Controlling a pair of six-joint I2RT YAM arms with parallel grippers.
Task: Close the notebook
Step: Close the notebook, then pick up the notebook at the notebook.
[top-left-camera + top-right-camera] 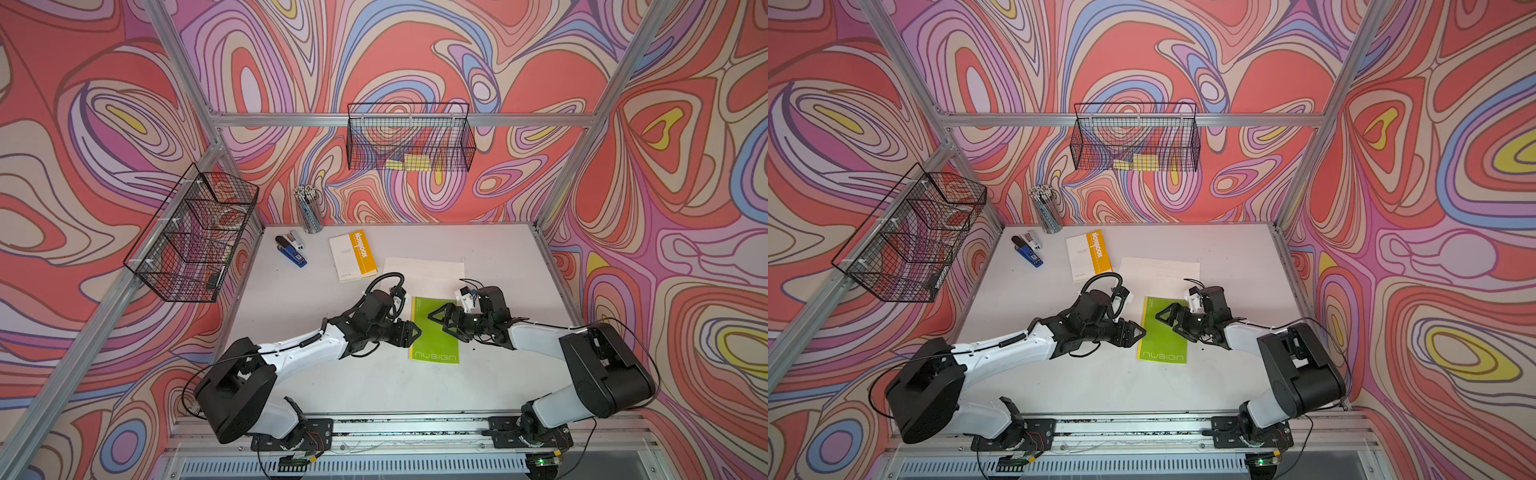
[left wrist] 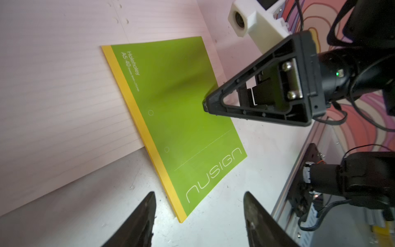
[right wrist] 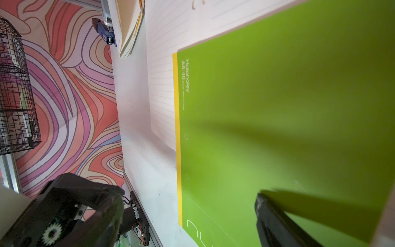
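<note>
Lying flat and closed on the white table (image 1: 332, 374), the green notebook (image 1: 434, 332) sits near the middle between the two arms, its cover up and its yellow spine strip toward the left arm. Both top views show it this way (image 1: 1163, 332). Its far end overlaps a loose sheet of lined paper (image 1: 424, 270), which lies under it in the left wrist view.

The left gripper (image 1: 411, 332) is just beside the spine edge. In the left wrist view its two fingers (image 2: 149, 213) stand spread well apart with nothing between them, and the notebook's near corner (image 2: 181, 128) lies ahead of them.

The right gripper (image 1: 436, 316) reaches in from the opposite side over the cover. Its tip (image 2: 206, 105) is down at the cover near the open edge and appears to touch it. Both of its fingers (image 3: 269, 205) show in the right wrist view, one over the green cover (image 3: 277, 128), and its jaws stand wide open.

Farther back on the table lie an orange-and-white pad (image 1: 353, 255) and a blue stapler (image 1: 291, 249), with a cup of pencils (image 1: 309, 208) against the back wall. A wire basket (image 1: 409, 137) holding yellow notes (image 1: 409, 161) hangs on the back rail, and a second wire basket (image 1: 191, 237) hangs on the side rail by the left arm.
</note>
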